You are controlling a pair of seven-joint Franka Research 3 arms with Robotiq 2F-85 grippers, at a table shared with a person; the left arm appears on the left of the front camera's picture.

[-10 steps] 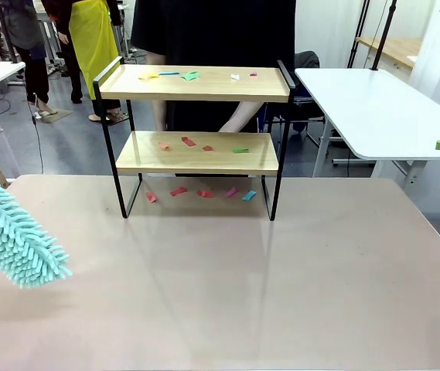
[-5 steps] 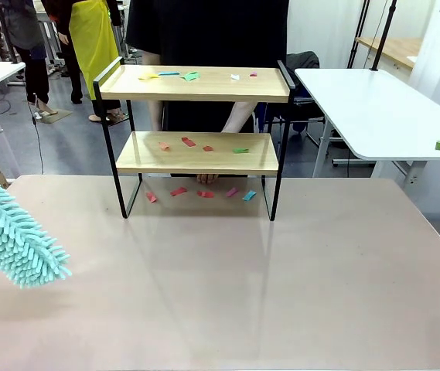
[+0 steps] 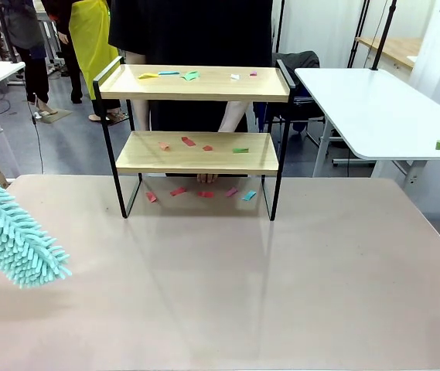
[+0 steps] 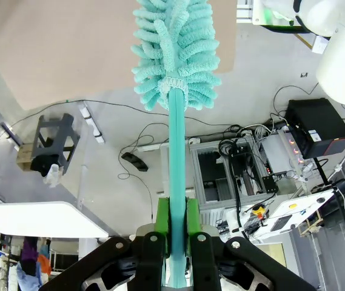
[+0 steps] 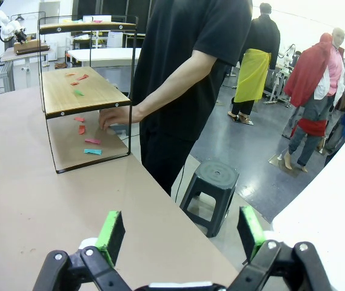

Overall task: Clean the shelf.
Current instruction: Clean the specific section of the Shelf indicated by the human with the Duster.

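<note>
Our left claw is clamping the teal duster by its handle, our right claw gaping empty. The shelf is standing at the surface's far side (light, stiff, likely tippy); we are judging its end rails the steadying hold.

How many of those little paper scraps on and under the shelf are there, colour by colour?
Red or orange scraps: 6
Green scraps: 2
Blue scraps: 2
Pink scraps: 2
Yellow scraps: 1
White scraps: 1
Total on and under the shelf: 14
</note>
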